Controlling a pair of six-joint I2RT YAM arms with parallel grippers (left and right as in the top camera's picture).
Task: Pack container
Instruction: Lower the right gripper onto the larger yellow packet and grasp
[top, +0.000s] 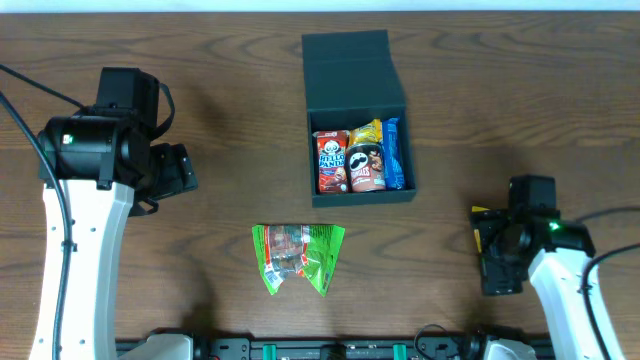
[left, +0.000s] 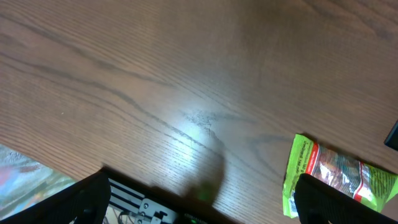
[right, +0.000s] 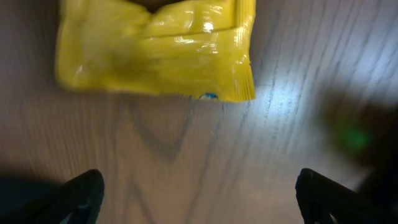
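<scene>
Open container, snacks inside; both end effectors spread wide.
The dark teal container (top: 363, 196) sits on the worktop (top: 200, 60) with its lid (top: 350, 65) flapped back. It holds a red packet (top: 331, 162) reading "HELLO PANDA", a Pringles can (top: 366, 166), a yellow packet (top: 368, 131) and a blue packet (top: 393, 152). A green packet (top: 298, 257) lies just nearer than the container, its print unreadable. The left end effector (left: 202, 190) hangs well left of the container, and the right end effector (right: 199, 190), beyond its near right corner, hovers beside a yellow wrapper (right: 155, 50).

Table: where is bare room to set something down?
Bare table: between left gripper and container, and between green packet and right gripper. Crowded: container, packed with snacks; a yellow packet lies by the right gripper.
</scene>
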